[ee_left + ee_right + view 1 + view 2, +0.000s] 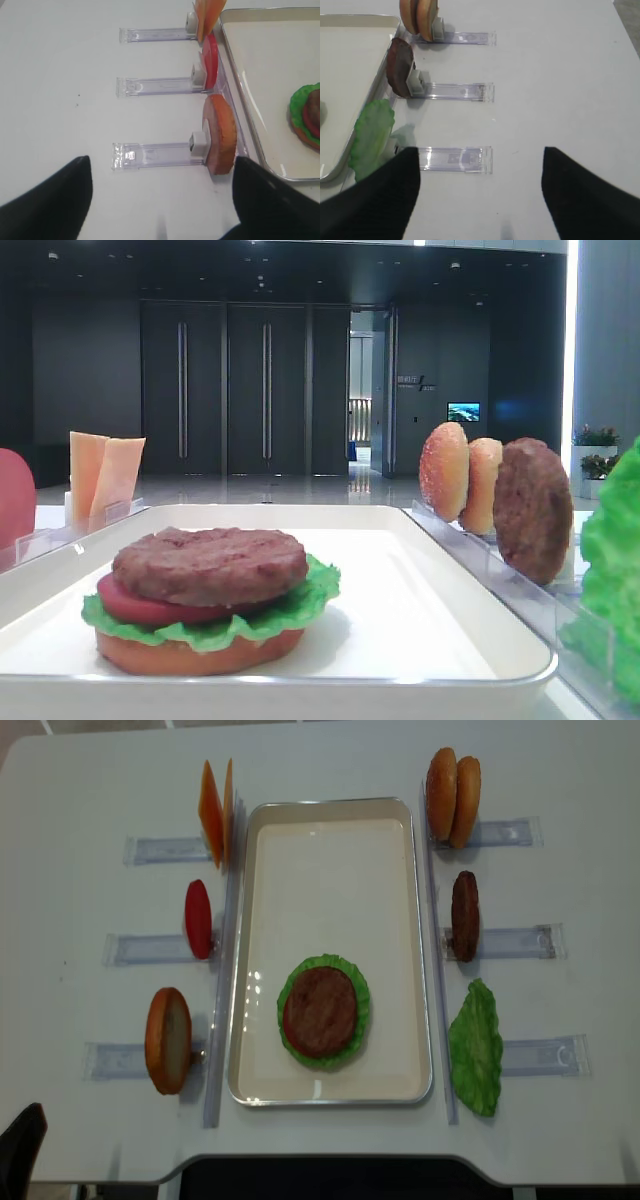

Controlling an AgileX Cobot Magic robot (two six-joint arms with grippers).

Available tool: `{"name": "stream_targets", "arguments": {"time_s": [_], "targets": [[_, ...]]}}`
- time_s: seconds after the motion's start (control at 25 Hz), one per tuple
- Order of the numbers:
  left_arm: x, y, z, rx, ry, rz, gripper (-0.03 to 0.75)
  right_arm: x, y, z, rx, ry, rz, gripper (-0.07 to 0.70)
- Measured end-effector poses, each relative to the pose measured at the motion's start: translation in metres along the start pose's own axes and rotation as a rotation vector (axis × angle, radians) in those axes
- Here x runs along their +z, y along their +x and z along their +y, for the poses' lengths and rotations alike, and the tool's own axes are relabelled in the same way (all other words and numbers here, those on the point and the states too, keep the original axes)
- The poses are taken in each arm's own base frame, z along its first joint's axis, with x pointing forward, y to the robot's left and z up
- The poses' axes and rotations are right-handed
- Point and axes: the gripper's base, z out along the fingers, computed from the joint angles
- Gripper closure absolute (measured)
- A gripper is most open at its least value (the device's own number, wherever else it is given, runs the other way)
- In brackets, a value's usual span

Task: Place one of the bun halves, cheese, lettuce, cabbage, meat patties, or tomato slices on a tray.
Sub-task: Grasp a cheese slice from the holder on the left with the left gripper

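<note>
Tray (330,830) — long axis set front to back on the table (560,1140); stack of bun bottom, lettuce (352,1010), tomato and meat patty (320,1010) lying flat near its front end. Left fingers (75,200) held apart; right fingers (590,200) apart — nothing gripped.

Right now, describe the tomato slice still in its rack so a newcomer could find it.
Start at the white tray. Three clear racks line its left side; take the middle one. The tomato slice stands on edge there, the only red disc, between the cheese and a bun half.
</note>
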Motion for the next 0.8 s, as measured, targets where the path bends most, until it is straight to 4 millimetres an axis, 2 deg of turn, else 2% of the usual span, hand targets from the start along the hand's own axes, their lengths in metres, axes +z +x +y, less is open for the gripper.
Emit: {"name": "stream_targets", "arguments": {"time_s": [0.8], "targets": [[0.0,0.0,0.0,0.0,0.0,0.0,0.024,0.0,0.0,0.0001,0.0,-0.001,0.0,0.143]]}}
